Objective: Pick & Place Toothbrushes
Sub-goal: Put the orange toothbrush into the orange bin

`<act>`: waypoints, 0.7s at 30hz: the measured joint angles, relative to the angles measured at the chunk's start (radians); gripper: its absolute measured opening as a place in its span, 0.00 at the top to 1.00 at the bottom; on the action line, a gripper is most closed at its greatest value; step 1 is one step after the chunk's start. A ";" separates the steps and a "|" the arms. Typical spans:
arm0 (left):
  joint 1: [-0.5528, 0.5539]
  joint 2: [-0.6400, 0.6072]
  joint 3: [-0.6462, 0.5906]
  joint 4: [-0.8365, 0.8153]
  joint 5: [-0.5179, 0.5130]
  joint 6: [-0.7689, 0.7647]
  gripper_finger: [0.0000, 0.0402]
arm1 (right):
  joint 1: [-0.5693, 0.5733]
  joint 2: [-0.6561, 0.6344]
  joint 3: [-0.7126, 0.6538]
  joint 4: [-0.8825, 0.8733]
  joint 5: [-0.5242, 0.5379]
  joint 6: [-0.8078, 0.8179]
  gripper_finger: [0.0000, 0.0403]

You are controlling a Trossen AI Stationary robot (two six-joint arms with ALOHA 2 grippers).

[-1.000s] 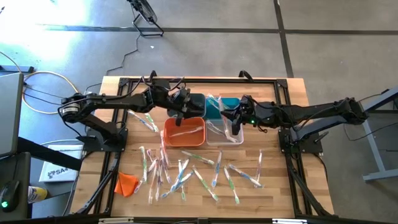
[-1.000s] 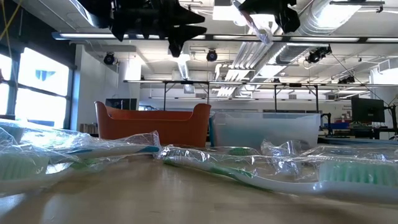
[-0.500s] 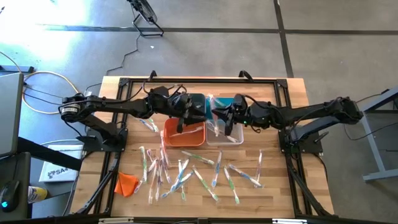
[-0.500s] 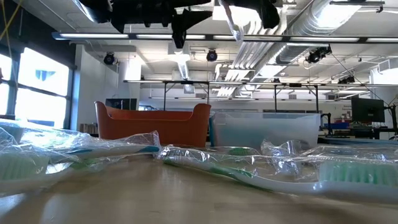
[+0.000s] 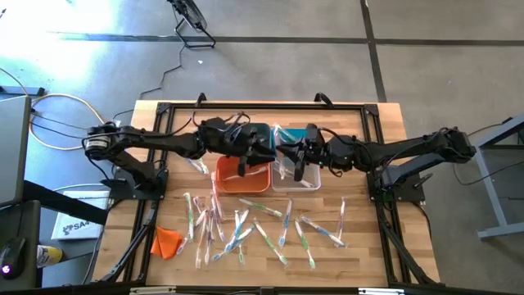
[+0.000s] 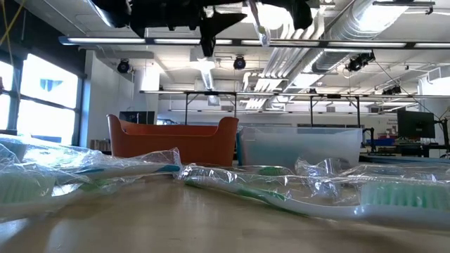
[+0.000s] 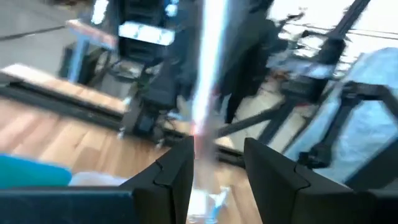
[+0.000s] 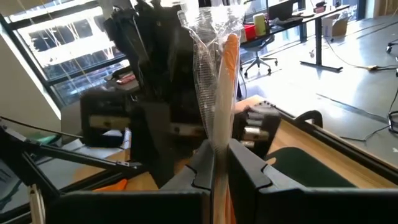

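High above the bins, my right gripper (image 8: 214, 155) is shut on one wrapped toothbrush (image 8: 214, 81), white and orange in a clear wrapper. The same toothbrush (image 6: 259, 24) shows at the top of the low view. My left gripper (image 7: 217, 146) faces it from the table's left, open, and in its wrist view the blurred toothbrush (image 7: 205, 81) stands between its fingers. From above, my left gripper (image 5: 250, 156) and my right gripper (image 5: 296, 157) are close together. Several loose toothbrushes (image 5: 246, 225) lie flat on the near half of the table. My right gripper pinches the wrapped toothbrush between its two fingers, on the handle (image 8: 216, 134). The fingers come level from the table's right and lie across it. The toothbrush stands nearly upright, lifted clear, with its lower end (image 6: 261, 36) below the gripper. My left gripper's fingers (image 7: 180, 174) stand on either side of the toothbrush; whether one touches it, I cannot tell.
Below the grippers stand an orange bin (image 5: 243, 182) and a clear bin (image 5: 296, 182), with a dark grey bin (image 5: 260, 133) and a teal bin (image 5: 301, 135) behind them. An orange lump (image 5: 167, 241) lies near the table's near left corner.
My right gripper has carried the toothbrush toward the table's left, and the toothbrush has turned from slanting to nearly upright. My left gripper has moved toward the table's right, so the two grippers now stand closer together above the bins.
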 joint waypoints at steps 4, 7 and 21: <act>0.001 0.036 0.029 0.003 -0.009 0.004 0.66 | 0.000 0.000 0.000 -0.004 0.009 0.000 0.96; 0.002 0.051 0.049 -0.006 0.004 0.004 0.66 | 0.000 0.000 0.000 -0.004 0.014 0.000 0.96; -0.007 0.079 0.072 -0.008 0.019 0.026 0.66 | 0.000 0.000 0.000 -0.004 0.021 0.005 0.96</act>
